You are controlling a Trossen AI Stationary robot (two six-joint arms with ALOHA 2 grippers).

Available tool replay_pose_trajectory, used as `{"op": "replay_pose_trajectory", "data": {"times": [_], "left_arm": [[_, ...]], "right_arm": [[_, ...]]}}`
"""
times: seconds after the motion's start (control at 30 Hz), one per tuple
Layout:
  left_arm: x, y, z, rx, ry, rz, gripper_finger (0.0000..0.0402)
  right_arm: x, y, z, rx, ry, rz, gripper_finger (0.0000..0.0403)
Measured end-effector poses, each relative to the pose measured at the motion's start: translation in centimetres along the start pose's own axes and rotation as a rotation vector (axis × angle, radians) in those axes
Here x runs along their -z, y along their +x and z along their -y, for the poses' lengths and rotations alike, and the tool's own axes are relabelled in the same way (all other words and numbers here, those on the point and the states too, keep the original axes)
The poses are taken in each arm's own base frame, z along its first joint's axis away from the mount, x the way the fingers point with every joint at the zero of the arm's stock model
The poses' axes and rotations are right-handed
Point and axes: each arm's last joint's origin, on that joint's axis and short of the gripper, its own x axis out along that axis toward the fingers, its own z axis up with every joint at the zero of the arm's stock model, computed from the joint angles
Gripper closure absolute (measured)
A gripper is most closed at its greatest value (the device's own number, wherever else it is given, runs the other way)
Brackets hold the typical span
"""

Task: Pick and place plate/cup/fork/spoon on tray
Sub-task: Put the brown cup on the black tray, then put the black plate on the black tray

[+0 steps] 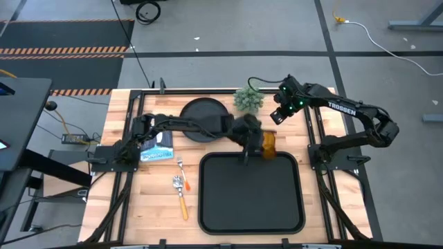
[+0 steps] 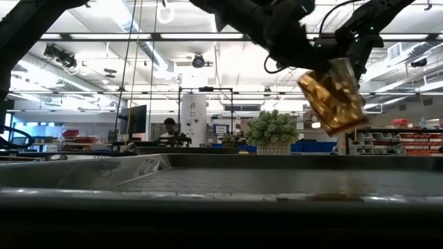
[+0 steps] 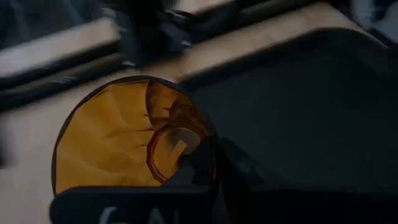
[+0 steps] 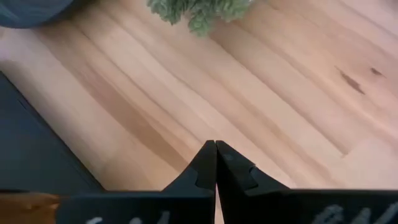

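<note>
My left gripper is shut on the amber cup, lifted above the far right corner of the black tray. The cup also shows tilted in the low view and mouth-on in the left wrist view. The round black plate lies flat on the table behind the tray's far left. The silver fork and the orange-handled spoon lie on the wood left of the tray. My right gripper is shut and empty, over the table near the plant. My left gripper holds the cup by its rim wall, with one finger inside the cup and the other outside. The cup is lifted clear and tilted, its mouth turned toward the wrist.
A small green potted plant stands at the far edge, between the plate and my right gripper. A blue and white packet lies under the left arm. The tray's rim fills the low view's foreground.
</note>
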Motion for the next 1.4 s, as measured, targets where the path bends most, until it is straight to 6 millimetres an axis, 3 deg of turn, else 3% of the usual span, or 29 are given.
{"op": "replay_pose_trajectory", "data": {"times": [0.33, 0.9, 1.2, 1.4], "left_arm": [[-0.3, 5.3, 4.5, 0.053, 0.073, -0.107, 0.0385], [-1.4, 5.8, 6.9, 0.139, 0.148, -0.116, 0.0379], [-1.8, 5.9, 7.0, 0.052, 0.232, -0.115, 0.0295], [-2.1, 6.0, 7.5, -0.008, 0.372, -0.116, 0.0260]], "right_arm": [[-0.2, -0.4, 1.4, 0.028, 0.016, 0.014, 0.0396], [-0.5, -0.4, 1.3, 0.015, -0.008, 0.036, 0.0396], [-0.4, -0.4, 1.3, 0.014, -0.009, 0.035, 0.0396], [-0.4, -0.4, 1.3, 0.012, -0.009, 0.035, 0.0396]]}}
